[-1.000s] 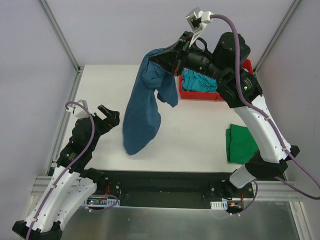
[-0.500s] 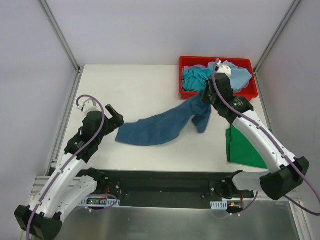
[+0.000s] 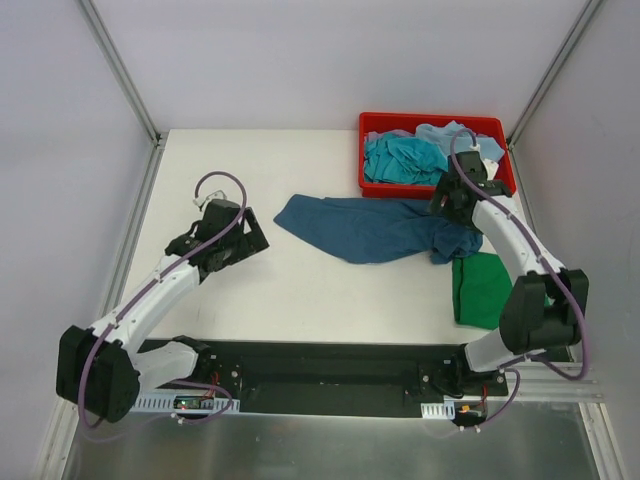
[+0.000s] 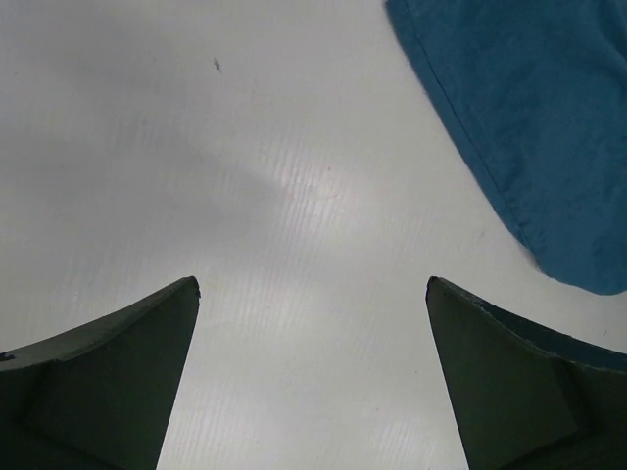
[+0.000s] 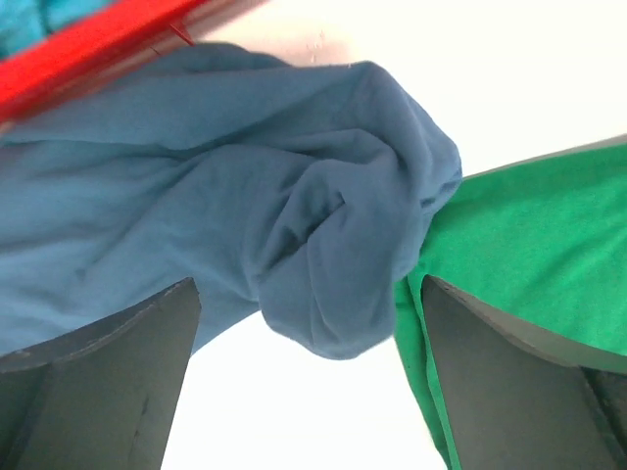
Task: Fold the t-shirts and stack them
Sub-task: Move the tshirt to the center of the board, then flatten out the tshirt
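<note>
Step in hand (my reading): lay-out before folding. The dark teal-blue t-shirt (image 3: 370,228) lies rumpled on the table (image 3: 300,170), running from the centre toward 3 o'clock, and it is neither flattened nor folded. Its right end is bunched into a lump that touches the edge of the green t-shirt (image 3: 482,290). The green one sits folded at 4 o'clock (presumably the start of the stack).

Right gripper (image 3: 452,200): over the bunched end at 3 o'clock, jaws spread wide. The wrist view shows cloth below the fingers but nothing pinched, so it holds nothing.

Left gripper (image 3: 250,238): at 9 o'clock, jaws spread wide and empty, over bare table. The shirt's left hem is near but not touched.

Next move, as judged: each claw needs a corner or shoulder. Then pull apart to spread the shirt flat and clear of the green one before any fold. The lump hides the edges on the right, so there is a risk of pinching two layers.

Containers: red plastic bin (image 3: 437,122) at 1 o'clock. Inside are a crumpled turquoise t-shirt (image 3: 400,160) on the left and a pale blue shirt (image 3: 450,135) at back right. Whether more lie beneath, I cannot tell.
</note>
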